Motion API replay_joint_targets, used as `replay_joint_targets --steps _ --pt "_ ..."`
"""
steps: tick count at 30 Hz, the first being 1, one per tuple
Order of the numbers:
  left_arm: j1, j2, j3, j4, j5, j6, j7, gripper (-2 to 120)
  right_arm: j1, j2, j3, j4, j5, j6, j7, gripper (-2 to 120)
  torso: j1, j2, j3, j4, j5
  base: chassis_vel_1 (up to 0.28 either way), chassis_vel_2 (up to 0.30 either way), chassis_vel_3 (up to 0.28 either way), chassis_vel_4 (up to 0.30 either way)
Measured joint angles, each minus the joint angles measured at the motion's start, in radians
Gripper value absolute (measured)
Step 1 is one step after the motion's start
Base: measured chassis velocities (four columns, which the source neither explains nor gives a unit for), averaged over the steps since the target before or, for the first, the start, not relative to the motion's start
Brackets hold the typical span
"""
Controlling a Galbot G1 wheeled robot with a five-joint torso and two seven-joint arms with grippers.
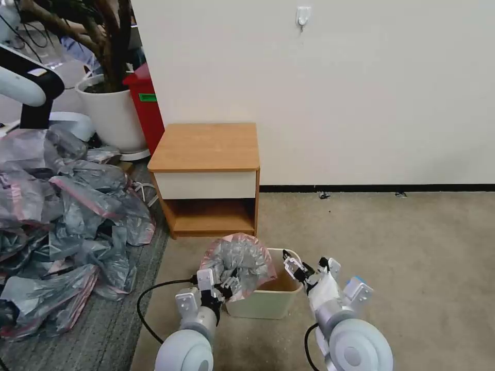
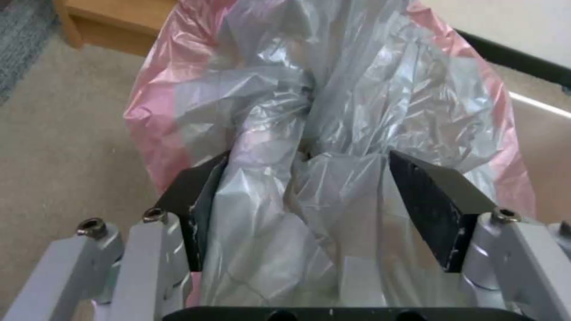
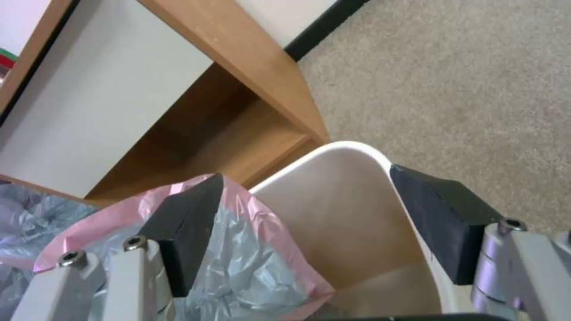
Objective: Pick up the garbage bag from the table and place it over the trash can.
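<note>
1. The room has beige carpet, with a strip of grey carpet on the robot's left, and a plain white wall with a dark baseboard and a small wall hook (image 1: 303,15).
2. A small light-brown wooden counter (image 1: 206,147) with a white drawer front and an open lower shelf stands against the wall.
3. On the robot's left lies a big heap of grey-pink plastic bags (image 1: 62,216), with a white plant pot (image 1: 111,111) and a tall red bin (image 1: 147,105) behind it.
4. A small cream-beige rectangular plastic trash can (image 1: 268,301) sits on the carpet in front of the counter.
5. The thin, crinkled, translucent grey garbage bag (image 1: 238,263) with a pink-red edge band billows above the left side of the can.
6. The left tool (image 1: 223,288) has bunched plastic loose between its dark pads.
7. The right tool (image 1: 305,270) is spread wide over the can's right rim, gripping nothing.
</note>
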Motion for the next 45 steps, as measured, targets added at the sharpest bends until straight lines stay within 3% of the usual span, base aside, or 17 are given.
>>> replay_joint_targets --steps 9,12,29,45 --pt "-0.002 0.018 -0.012 -0.011 -0.029 0.032 -0.004 68 -0.005 -0.001 0.007 0.002 0.000 0.002 0.000 76 0.000 0.000 0.000 0.0000 -0.0001 0.000 0.000 0.000 0.000" --pt "-0.011 0.045 -0.025 -0.030 -0.103 0.079 -0.019 68 -0.007 -0.002 0.010 0.004 0.000 0.003 0.000 76 0.000 0.000 0.000 -0.0001 -0.0001 0.000 0.000 0.000 0.000" --pt "-0.060 0.111 -0.061 -0.049 -0.297 0.152 -0.105 66 -0.009 0.002 0.012 0.004 -0.001 0.004 0.000 76 0.000 0.000 0.000 0.0000 -0.0002 0.000 0.000 0.000 0.000" --pt "-0.111 0.149 -0.037 -0.018 -0.344 0.185 -0.154 56 -0.014 -0.002 0.028 0.005 -0.001 0.009 0.000 76 0.000 0.000 0.000 -0.0001 -0.0001 0.000 0.000 0.000 0.000"
